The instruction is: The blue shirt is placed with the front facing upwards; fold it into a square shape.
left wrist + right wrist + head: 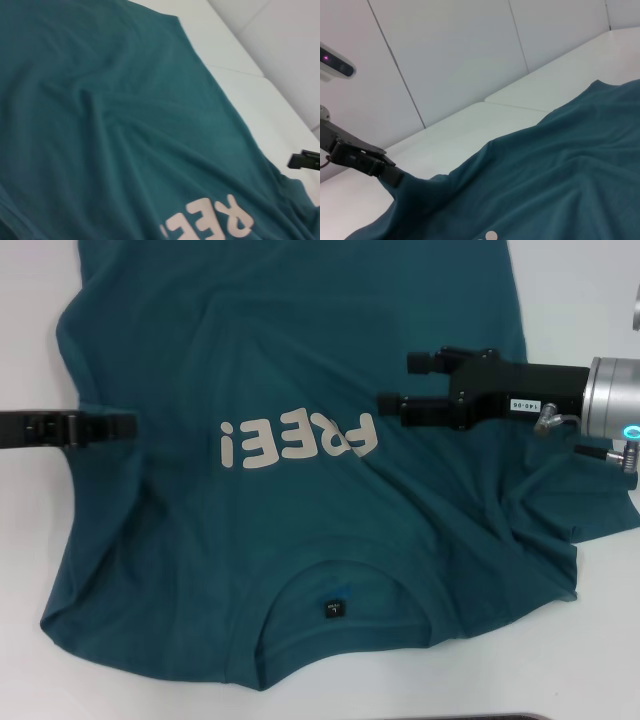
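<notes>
On table [570,280]: one blue shirt [250,570]

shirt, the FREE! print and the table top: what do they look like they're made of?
Blue shirt: soft matte knit, likely cotton jersey; it drapes in loose wrinkles and has a ribbed collar. FREE! lettering: flat off-white print, probably screen ink or vinyl; cannot tell which. Table: smooth white hard surface, maybe laminate, with a panel seam showing in the wrist views.
</notes>
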Robot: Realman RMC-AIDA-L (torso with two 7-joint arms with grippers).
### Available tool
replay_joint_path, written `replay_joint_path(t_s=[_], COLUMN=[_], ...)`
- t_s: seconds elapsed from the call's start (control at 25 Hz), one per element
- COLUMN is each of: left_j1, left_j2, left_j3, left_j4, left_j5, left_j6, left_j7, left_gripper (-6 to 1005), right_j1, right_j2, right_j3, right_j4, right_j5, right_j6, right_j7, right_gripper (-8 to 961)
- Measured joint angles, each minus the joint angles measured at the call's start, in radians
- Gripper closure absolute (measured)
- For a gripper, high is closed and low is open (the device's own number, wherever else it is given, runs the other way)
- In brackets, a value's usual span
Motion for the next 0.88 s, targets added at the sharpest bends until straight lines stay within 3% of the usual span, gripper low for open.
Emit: replay_joint_path(t_s=[0.2,0.4,0.88], left_j1=[-0.032,-0.036,0.024], left_j2=[-0.005,-0.017,-0.005], left_j3=[0.004,0.011,0.004], left_j4=[0.054,0.059,0.034], left_j5=[0.0,0.003,-0.001], left_j6=[-0.01,-0.063,-0.091], left_j7=[0.03,0.04,0.042], left_gripper=[969,774,508], right_j1=[-0.004,-0.008,-0.006], right_j2=[0.0,-0.001,-0.002], right_j3=[0.002,0.006,0.01], right_j4=[0.003,0.003,-0.006], right_j5=[0.0,0.001,0.002], right_j6=[0.0,-0.001,-0.001], right_j7=[0.0,0.0,0.003], right_gripper=[43,43,44])
